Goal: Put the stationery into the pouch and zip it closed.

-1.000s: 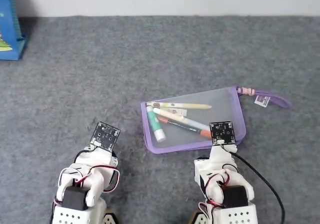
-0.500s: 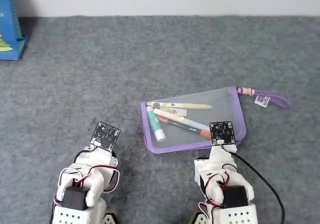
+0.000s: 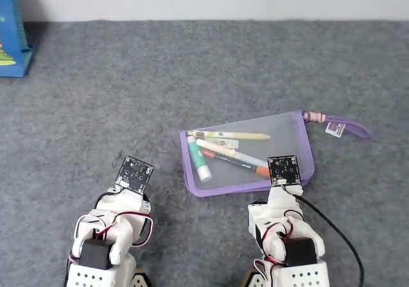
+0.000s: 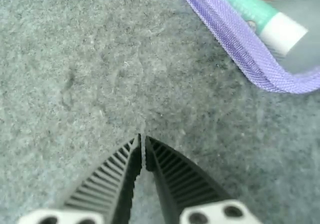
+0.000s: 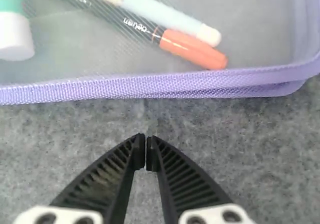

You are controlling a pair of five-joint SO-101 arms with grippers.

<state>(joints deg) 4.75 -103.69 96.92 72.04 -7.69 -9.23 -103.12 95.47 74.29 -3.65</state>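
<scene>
Seen from above, the clear pouch [image 3: 249, 156] with purple edging lies flat on the grey felt table [image 3: 128, 76], right of centre. Inside it are a green glue stick [image 3: 199, 161], a pale yellow pen [image 3: 233, 135], and a dark pen with an orange cap [image 3: 239, 162].

My left pincer [image 4: 141, 149] is closed on nothing and hangs over bare felt at lower left, near the pouch's left corner. My right pincer [image 5: 145, 151] is also closed and empty, just short of the pouch's near purple edge, at lower centre-right.

The zip tab [image 3: 313, 116] sits at the pouch's upper right corner, with its purple strap [image 3: 348, 126] trailing to the right.

The stationery looks fully inside, so I judge that zipping is the step in hand. The zip line is too fine for me to tell whether it is already closed.

If it is open, I should pin the pouch's edge with one pincer. With the other I should grip the tab itself, not the loose strap, and draw it straight along the seam so the pouch does not slide.
</scene>
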